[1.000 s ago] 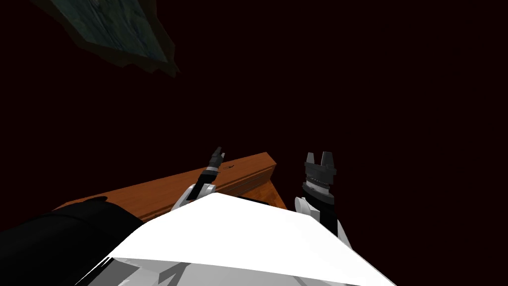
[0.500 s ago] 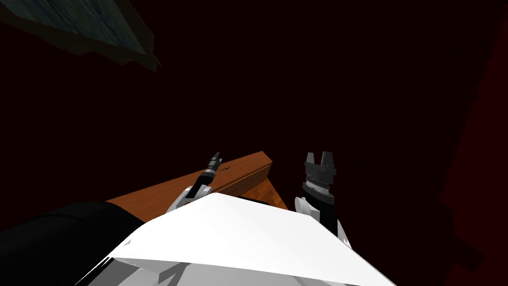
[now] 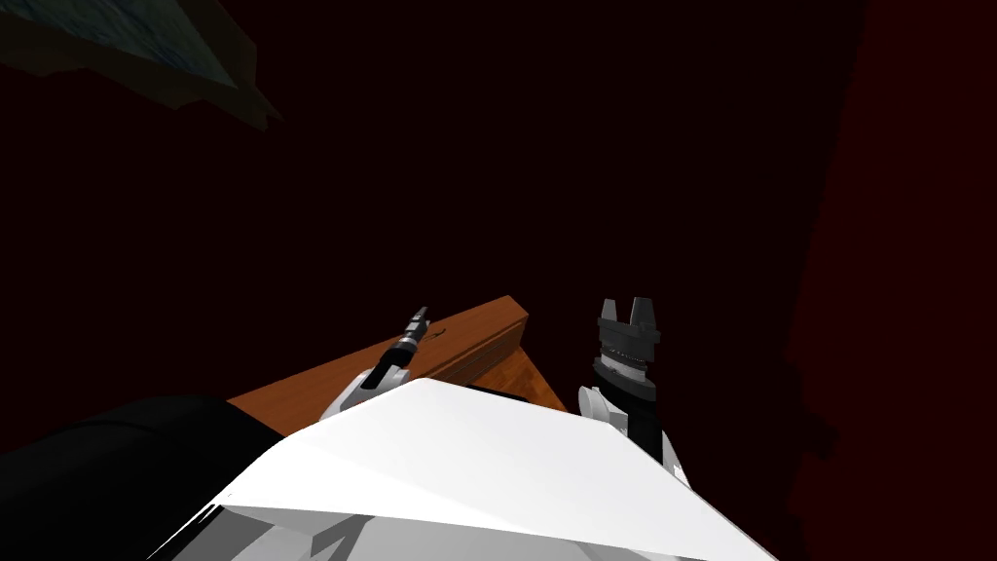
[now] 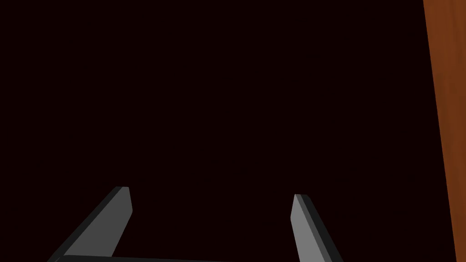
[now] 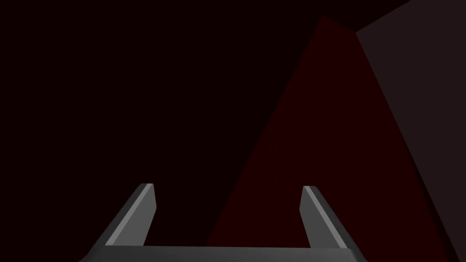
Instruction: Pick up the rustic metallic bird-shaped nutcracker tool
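A small dark thing, too small to make out its shape, lies on the brown wooden top near its far corner. My left gripper hangs over that top, just beside the small thing. In the left wrist view my left gripper is open, nothing sits between its fingers, and a strip of brown wood runs past one finger. My right gripper is held up off the end of the wooden top, open and empty. The right wrist view shows the right gripper before dim dark walls.
The room is very dim. A framed picture hangs on the dark wall at the upper left. A black mass covers the near left part of the wooden top. A dark red wall stands at the right.
My head camera has swung right: the framed picture slid left and the dark red wall came in. My left gripper has turned a little over the wooden top. The right arm is unmoved.
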